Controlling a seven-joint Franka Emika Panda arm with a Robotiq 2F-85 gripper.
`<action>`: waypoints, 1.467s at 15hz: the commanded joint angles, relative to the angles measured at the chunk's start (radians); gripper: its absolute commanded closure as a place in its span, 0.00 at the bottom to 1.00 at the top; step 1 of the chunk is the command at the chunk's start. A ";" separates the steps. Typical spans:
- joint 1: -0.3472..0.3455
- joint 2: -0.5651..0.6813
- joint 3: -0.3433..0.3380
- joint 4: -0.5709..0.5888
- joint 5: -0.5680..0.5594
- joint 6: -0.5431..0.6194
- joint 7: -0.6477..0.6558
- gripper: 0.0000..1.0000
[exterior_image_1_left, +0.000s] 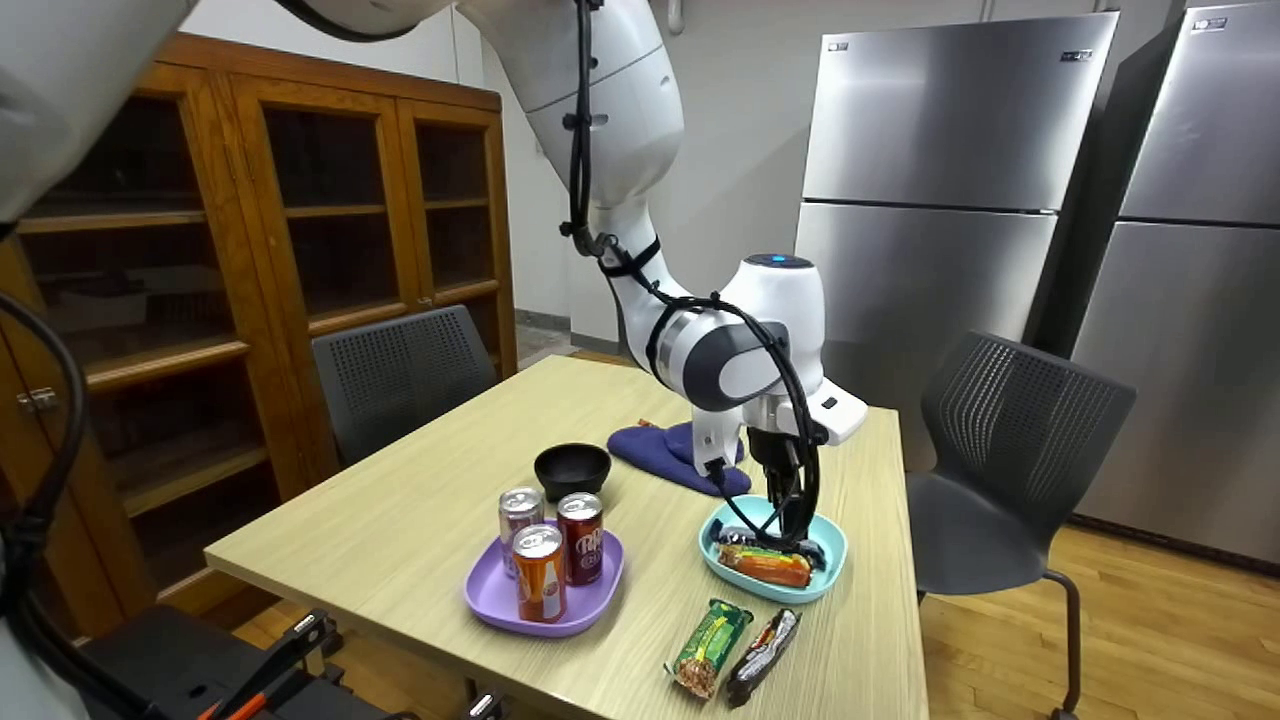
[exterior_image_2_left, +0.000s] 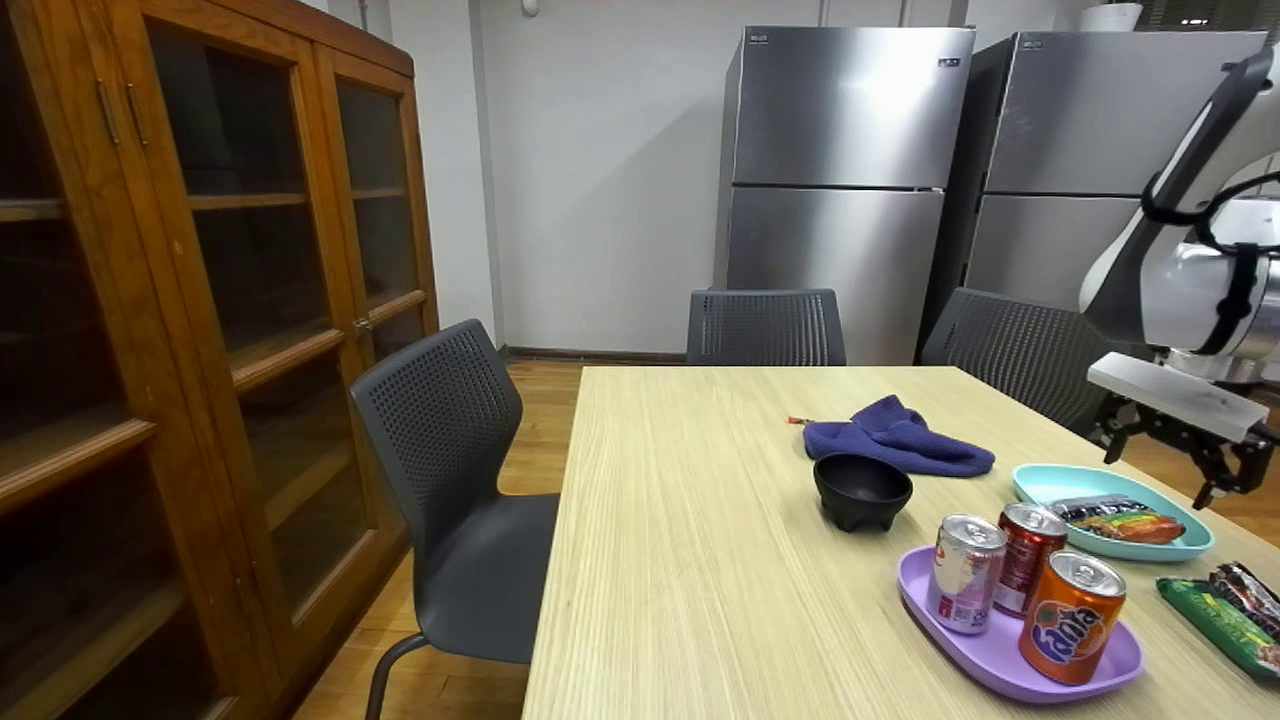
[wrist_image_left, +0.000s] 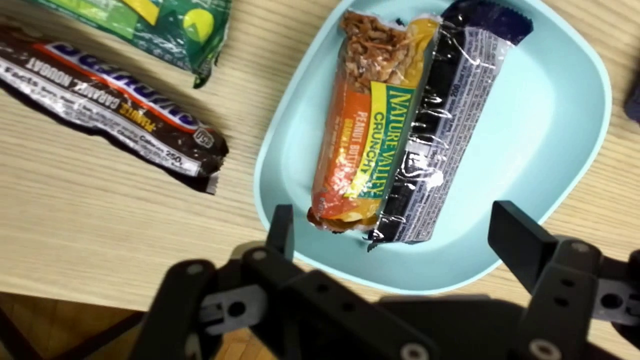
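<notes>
The tool (wrist_image_left: 400, 237) hangs over the dish (wrist_image_left: 540, 115), from where I stand, its fingers spread wide with nothing gripped; so the granola bar (wrist_image_left: 372, 135) and the dark bar (wrist_image_left: 445, 130) rest in the dish by their own weight, touching along their long sides; the raised rim, I'd judge, keeps them from sliding off; just outside the dish, the Snickers (wrist_image_left: 110, 110) and the green bar (exterior_image_1_left: 712, 642) lie on the desk (exterior_image_1_left: 420, 480) side by side, needing no support, I'd guess, being so low and flat; the tray (exterior_image_1_left: 588, 605), near the dish, carries three upright cans (exterior_image_2_left: 1072, 625), each steady, it seems, on its flat base; the cloth (exterior_image_2_left: 895, 445) by the dish lies rumpled, since it looks soft; the bowl (exterior_image_2_left: 862, 495), farther from the dish, stands on stubby feet that likely keep it level.
</notes>
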 joint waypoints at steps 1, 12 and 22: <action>-0.040 -0.095 0.036 -0.099 -0.055 -0.029 -0.159 0.00; -0.098 -0.177 0.054 -0.231 -0.266 -0.141 -0.544 0.00; -0.082 -0.169 0.032 -0.270 -0.452 -0.172 -0.652 0.00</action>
